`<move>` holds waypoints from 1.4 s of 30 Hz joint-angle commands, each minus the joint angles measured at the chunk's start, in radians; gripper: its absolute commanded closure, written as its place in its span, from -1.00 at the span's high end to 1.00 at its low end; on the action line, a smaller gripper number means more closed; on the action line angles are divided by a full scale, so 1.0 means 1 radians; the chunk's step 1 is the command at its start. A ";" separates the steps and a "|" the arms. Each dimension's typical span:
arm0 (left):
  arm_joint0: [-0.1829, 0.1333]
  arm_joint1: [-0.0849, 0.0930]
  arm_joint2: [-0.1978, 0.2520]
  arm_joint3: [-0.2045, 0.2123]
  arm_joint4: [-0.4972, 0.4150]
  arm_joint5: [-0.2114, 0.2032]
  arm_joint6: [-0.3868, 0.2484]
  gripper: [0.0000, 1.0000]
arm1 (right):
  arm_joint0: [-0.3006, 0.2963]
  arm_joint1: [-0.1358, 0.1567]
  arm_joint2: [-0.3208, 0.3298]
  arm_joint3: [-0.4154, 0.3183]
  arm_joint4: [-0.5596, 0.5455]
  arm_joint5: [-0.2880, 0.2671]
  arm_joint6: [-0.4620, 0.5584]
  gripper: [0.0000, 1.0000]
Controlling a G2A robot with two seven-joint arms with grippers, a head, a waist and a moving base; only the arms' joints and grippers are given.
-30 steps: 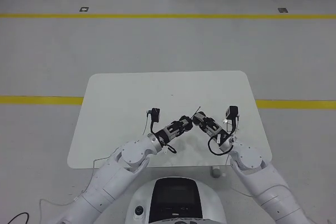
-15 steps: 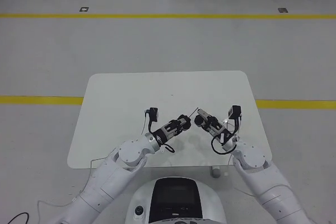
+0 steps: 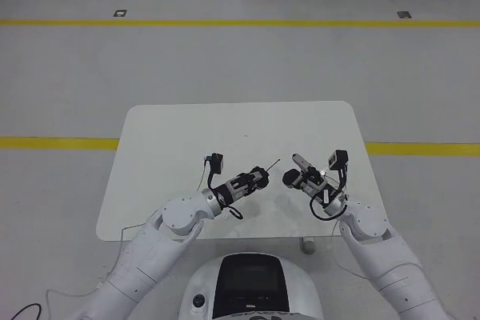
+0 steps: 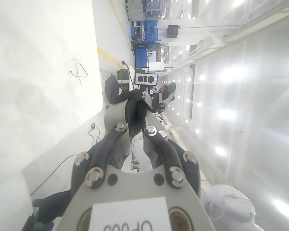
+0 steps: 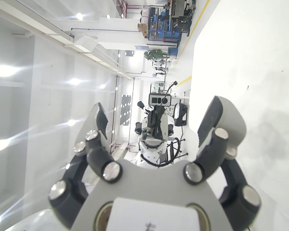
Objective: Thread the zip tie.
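Grippers faced each other over a white table in the top view. The left gripper clamped a black zip tie, whose thin free end pointed at the right gripper, just apart. In the left wrist view, closed fingers pinched the tie in mid-air. In the right wrist view, the right gripper gaped wide, holding nothing. The springy strip would probably bend or swing aside if nudged off line, spoiling the threading.

Left arm and right arm in glossy white rounded shells, black wrist sections, looped black cables, left gripper with black link fingers, right gripper with grey black-padded fingers, silver screw heads, grey base plates, white printed labels.
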 commanded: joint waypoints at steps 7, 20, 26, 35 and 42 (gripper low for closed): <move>0.019 0.036 -0.105 0.018 -0.095 -0.047 -0.274 -1.00 | 0.081 0.020 0.073 0.192 0.226 0.057 0.484 1.00; 0.027 0.059 -0.131 0.023 -0.098 -0.061 -0.453 -1.00 | 0.182 0.023 0.050 0.330 0.255 0.078 0.799 1.00; 0.001 0.054 -0.092 0.058 -0.124 -0.011 -0.477 -1.00 | 0.187 0.020 0.039 0.338 0.258 0.071 0.778 1.00; -0.079 0.040 -0.025 0.154 -0.185 -0.031 -0.550 -1.00 | 0.249 0.012 -0.007 0.439 0.282 -0.004 0.858 1.00; -0.078 0.040 -0.024 0.153 -0.184 -0.031 -0.546 -1.00 | 0.243 0.011 -0.011 0.425 0.264 -0.008 0.827 1.00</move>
